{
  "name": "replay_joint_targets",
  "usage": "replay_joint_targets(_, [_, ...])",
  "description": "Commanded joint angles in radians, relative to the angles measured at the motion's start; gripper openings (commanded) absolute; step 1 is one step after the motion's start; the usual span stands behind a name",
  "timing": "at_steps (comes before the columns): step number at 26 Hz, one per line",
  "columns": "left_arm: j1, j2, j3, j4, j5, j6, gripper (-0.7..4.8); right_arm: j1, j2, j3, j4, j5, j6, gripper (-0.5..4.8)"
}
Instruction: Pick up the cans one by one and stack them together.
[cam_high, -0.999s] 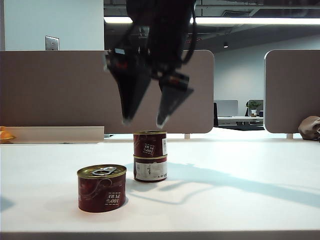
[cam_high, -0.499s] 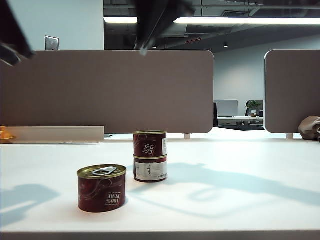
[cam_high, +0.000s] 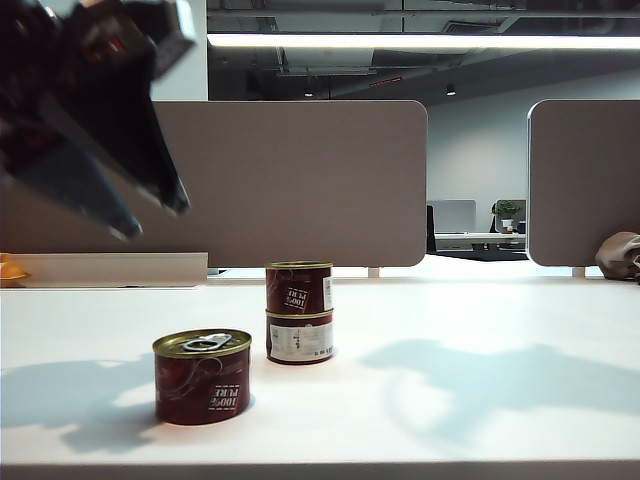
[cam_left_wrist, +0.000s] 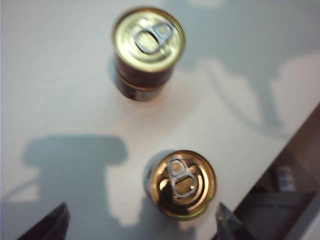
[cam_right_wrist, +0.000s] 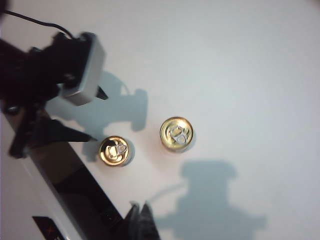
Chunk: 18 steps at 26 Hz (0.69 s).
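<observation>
Cans: three squat tins with dark red labels, gold rims and pull-tab lids. Two stand stacked (cam_high: 299, 312) mid-table (cam_high: 480, 330), the lower one bearing a larger white label, the upper a small white text panel. The third, single can (cam_high: 203, 377) stands apart, nearer the front edge and left of the stack. The left pincer (cam_high: 150, 215) hangs above and left of it, tips spread wide, holding nothing. The right pincer (cam_right_wrist: 141, 218), high overhead, is pressed together, empty
</observation>
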Motion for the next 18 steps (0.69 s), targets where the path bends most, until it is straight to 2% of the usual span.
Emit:
replay_joint_targets(1, [-0.001,0.063,0.006,0.001,0.069,-0.014,3.72,0.002,-0.056,0.002,-0.03,-0.002,0.016,-0.06])
replay_joint_targets(5, [-0.005,0.116,0.006,0.01,0.082,-0.065,3.72,0.002,-0.118,0.0,-0.033,-0.002,0.047,-0.06])
replay_joint_targets(11, [-0.048,0.16,0.018,0.024,0.079,-0.066,3.72,0.002,-0.172,0.0,-0.039,0.001,0.069,-0.06])
replay_joint_targets(18, [-0.156,0.286,0.135,-0.031,-0.089,-0.057,3.72,0.002,-0.191,-0.007,-0.052,0.0,0.084,-0.06])
